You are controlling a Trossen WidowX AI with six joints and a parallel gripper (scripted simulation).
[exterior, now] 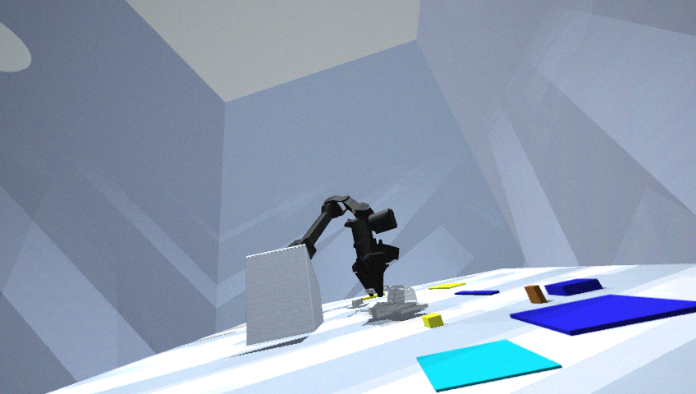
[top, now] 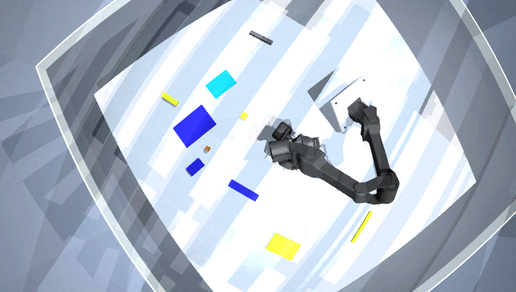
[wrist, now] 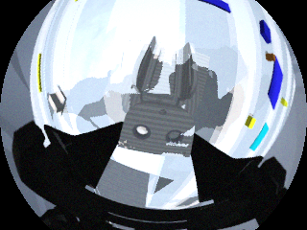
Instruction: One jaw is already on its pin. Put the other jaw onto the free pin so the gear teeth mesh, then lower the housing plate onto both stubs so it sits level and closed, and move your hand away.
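Note:
My gripper points down, its fingers wide and shut on the grey housing plate. The plate shows two round holes side by side in the wrist view. Two grey jaws stand side by side just beyond the plate, with a gap between their tips. The plate hides their pins, stubs and gear teeth, so I cannot tell whether the teeth mesh. In the exterior view the pale jaw assembly sits low beside the fingertips. In the top view the arm covers the fingertips and most of the assembly.
A tall pale block stands near the arm's base. A small grey piece lies left of the jaws. A yellow cube, a cyan plate and a large blue plate lie farther off.

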